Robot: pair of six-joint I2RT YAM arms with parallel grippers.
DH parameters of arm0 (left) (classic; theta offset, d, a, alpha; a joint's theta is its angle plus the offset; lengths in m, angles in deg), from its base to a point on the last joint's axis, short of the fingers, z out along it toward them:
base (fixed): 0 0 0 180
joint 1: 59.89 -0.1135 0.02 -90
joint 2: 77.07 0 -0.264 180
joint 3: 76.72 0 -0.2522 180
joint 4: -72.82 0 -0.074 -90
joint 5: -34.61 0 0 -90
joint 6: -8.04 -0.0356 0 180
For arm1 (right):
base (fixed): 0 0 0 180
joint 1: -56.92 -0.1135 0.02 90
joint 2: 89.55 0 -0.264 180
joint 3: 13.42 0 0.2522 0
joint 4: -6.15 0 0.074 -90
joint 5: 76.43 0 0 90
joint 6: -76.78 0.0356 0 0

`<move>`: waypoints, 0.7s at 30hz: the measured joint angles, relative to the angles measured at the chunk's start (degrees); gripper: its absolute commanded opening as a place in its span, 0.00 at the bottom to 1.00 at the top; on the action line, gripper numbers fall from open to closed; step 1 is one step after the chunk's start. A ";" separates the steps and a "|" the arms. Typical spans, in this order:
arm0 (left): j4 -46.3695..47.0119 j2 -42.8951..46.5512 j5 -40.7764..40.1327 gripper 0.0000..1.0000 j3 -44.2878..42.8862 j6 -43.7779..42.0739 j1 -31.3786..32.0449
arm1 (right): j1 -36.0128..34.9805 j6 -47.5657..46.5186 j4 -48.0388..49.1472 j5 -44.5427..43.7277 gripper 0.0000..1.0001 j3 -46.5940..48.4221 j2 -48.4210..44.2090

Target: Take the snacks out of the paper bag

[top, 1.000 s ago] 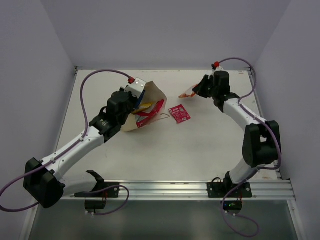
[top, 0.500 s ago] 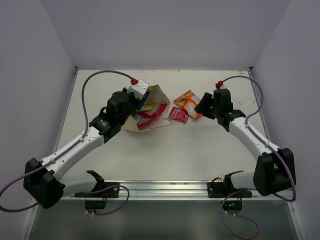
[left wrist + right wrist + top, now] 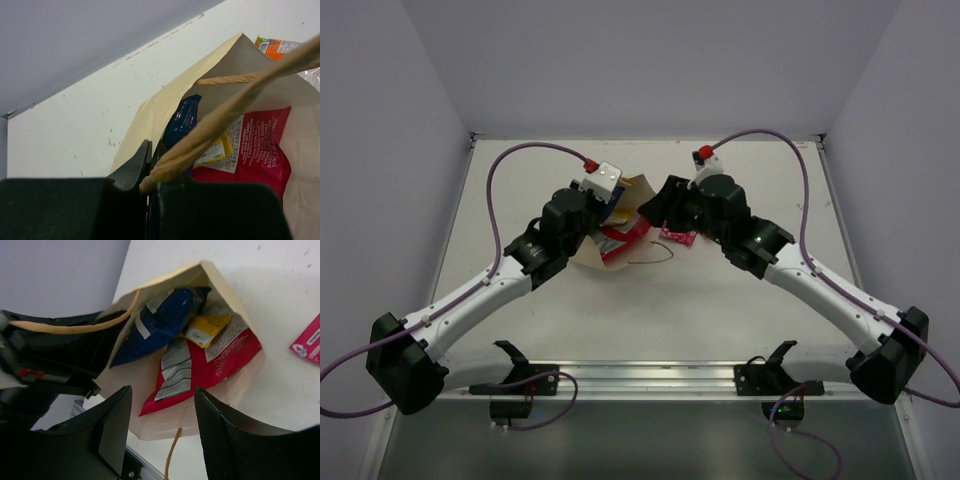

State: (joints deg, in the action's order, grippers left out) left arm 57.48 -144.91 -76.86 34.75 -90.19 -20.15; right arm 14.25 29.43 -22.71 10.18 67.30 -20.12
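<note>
The paper bag (image 3: 165, 427) stands upright on the bench (image 3: 720, 300), left of centre toward the far edge, with its mouth facing up. A red bag (image 3: 210, 367), a blue bag (image 3: 160, 322) and a yellow wrapper (image 3: 207, 327) show inside. A magenta packet (image 3: 309, 340) lies just right of the mouth, and an orange packet (image 3: 275, 47) shows past the rim. The left end effector (image 3: 152, 172) is clamped on a handle (image 3: 225, 122). The right end effector (image 3: 162, 390), fingers apart, hovers at the mouth.

Matt creased paper bag (image 3: 222, 287); glossy snack packets (image 3: 215, 365).
</note>
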 measured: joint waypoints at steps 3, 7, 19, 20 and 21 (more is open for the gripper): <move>0.07 -0.22 -1.03 0.00 0.00 1.40 0.76 | -2.40 2.29 0.57 -0.13 0.56 0.33 5.60; 0.07 -0.31 -2.05 0.00 0.00 2.73 1.64 | -3.69 5.03 1.16 -0.09 0.56 0.33 11.21; 0.22 -0.61 -4.11 0.00 0.00 7.02 2.58 | -3.82 11.98 7.23 -2.62 0.55 0.26 18.60; 0.24 -0.63 -4.33 0.00 0.00 7.52 2.69 | -3.82 12.90 7.85 -3.21 0.55 0.17 19.30; 0.26 -0.70 -4.44 0.00 0.00 8.20 2.80 | -3.82 13.70 8.28 -3.65 0.55 0.02 19.98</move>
State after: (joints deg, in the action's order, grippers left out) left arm 57.74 -145.61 -81.30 34.75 -81.99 -17.35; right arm 10.42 43.14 -14.42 6.53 67.32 -0.14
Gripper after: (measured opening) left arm 0.029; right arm 0.549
